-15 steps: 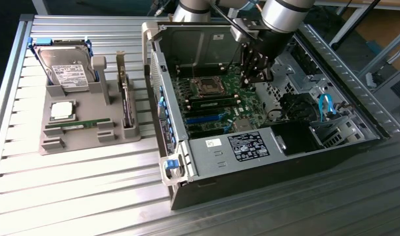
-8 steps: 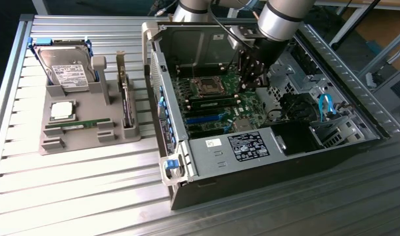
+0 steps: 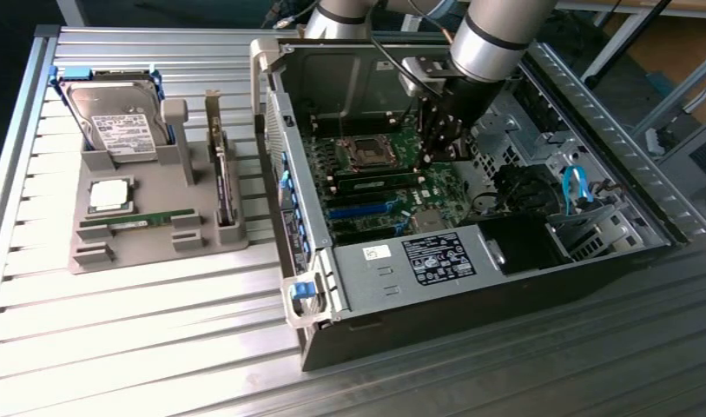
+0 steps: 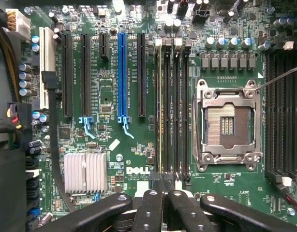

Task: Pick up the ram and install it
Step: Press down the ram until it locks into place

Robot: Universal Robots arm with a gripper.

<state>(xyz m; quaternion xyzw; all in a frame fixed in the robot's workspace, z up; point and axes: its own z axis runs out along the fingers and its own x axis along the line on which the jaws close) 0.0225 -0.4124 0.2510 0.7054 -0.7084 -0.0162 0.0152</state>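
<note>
remote desk: my arm reaches into the open computer case [image 3: 469, 287] lying on the slatted metal table [image 3: 121, 339], its gripper [image 3: 436, 155] low over the motherboard [image 4: 114, 159], beside the processor socket [image 3: 365, 155]. the black fingers [image 4: 151, 208] are clenched tight together, their tips right at one end of the bank of four memory slots.

the ram [image 4: 161, 111] appears to stand edge-on in the slot of that bank farthest from the socket, next to a long black expansion slot [image 4: 141, 72]. in the exterior view the ram [image 3: 376, 185] reads as a thin green strip between the socket and the blue slot [image 3: 359, 211]. whether the fingertips pinch its end, press on it or merely hover just above it, i cannot tell.

on the exterior view's left, apart from the case, a grey holder tray [image 3: 144, 261] carries four things:
- a hard drive [image 3: 119, 122] propped up at the back
- a square silver processor chip [image 3: 109, 195] lying flat
- a card with a metal bracket [image 3: 221, 182] standing on edge
- a second green memory stick [image 3: 136, 222] resting across its cradle
</note>
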